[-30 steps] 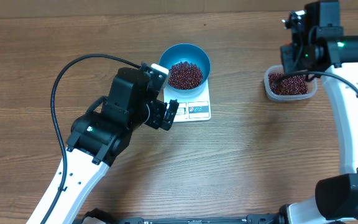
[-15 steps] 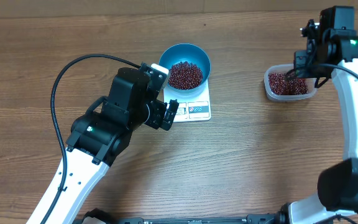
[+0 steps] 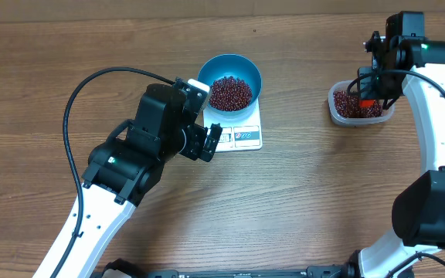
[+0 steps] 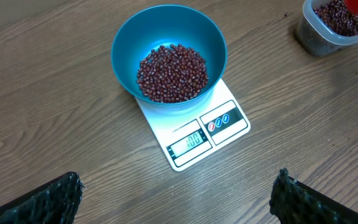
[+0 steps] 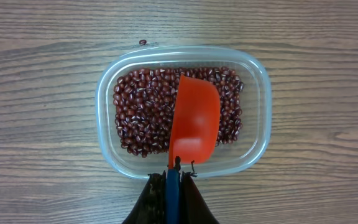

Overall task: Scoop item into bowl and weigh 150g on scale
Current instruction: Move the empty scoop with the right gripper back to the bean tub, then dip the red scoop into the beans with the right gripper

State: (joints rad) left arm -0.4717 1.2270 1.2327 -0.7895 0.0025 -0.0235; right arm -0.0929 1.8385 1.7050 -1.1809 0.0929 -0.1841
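The blue bowl (image 3: 207,69) stands on the white scale (image 3: 243,137) and holds a heap of dark red beans (image 3: 230,93). In the left wrist view the bowl (image 4: 120,43), its beans (image 4: 171,71) and the scale (image 4: 229,118) lie ahead, and the display reads 100. My left gripper (image 3: 211,143) (image 4: 178,179) hangs open and empty just in front of the scale. My right gripper (image 5: 173,174) (image 3: 371,93) is shut on the blue handle of a red scoop (image 5: 196,121). The scoop sits over more beans (image 5: 142,112) in the clear tub (image 5: 260,81); no beans show on its visible face.
The clear tub (image 3: 332,104) sits at the far right of the wooden table, well apart from the scale. One stray bean (image 5: 142,42) lies on the table just beyond the tub. The left arm's black cable (image 3: 72,100) loops over the table at the left.
The right wrist has come down over the tub, bringing the red scoop closer to its beans. The left arm, bowl and scale have not moved.
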